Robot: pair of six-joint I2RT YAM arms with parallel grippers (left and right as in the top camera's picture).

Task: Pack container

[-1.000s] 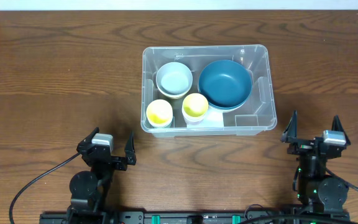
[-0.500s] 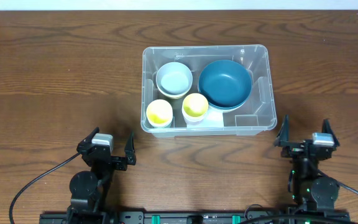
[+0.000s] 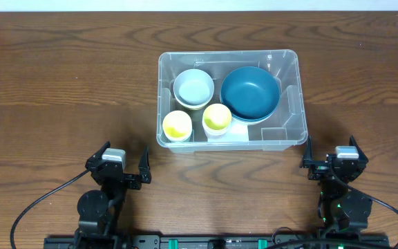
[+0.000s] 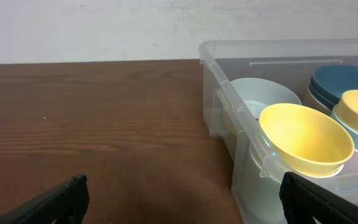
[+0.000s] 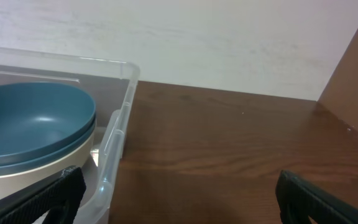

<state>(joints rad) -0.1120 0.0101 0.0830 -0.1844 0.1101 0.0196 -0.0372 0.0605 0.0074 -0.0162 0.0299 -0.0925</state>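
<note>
The container (image 3: 292, 104) sits on the table (image 3: 61, 83); both grippers are wide open and hold nothing.
It lies in the middle, past both sets of jaws, touching neither. The right gripper (image 3: 331, 149) is near its front right corner; the left gripper (image 3: 124, 153) is further off, front left. Inside are a big blue bowl (image 3: 250, 93), a pale bowl (image 3: 193, 88) and two yellow cups (image 3: 177, 125) (image 3: 217, 117). Each wrist view cuts the container off. The pale patch (image 3: 239, 128) by the cups is hard to make out.

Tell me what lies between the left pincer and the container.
Nothing: only bare wooden table separates the open left pincer from the near left corner of the container. The overhead view shows this.
</note>
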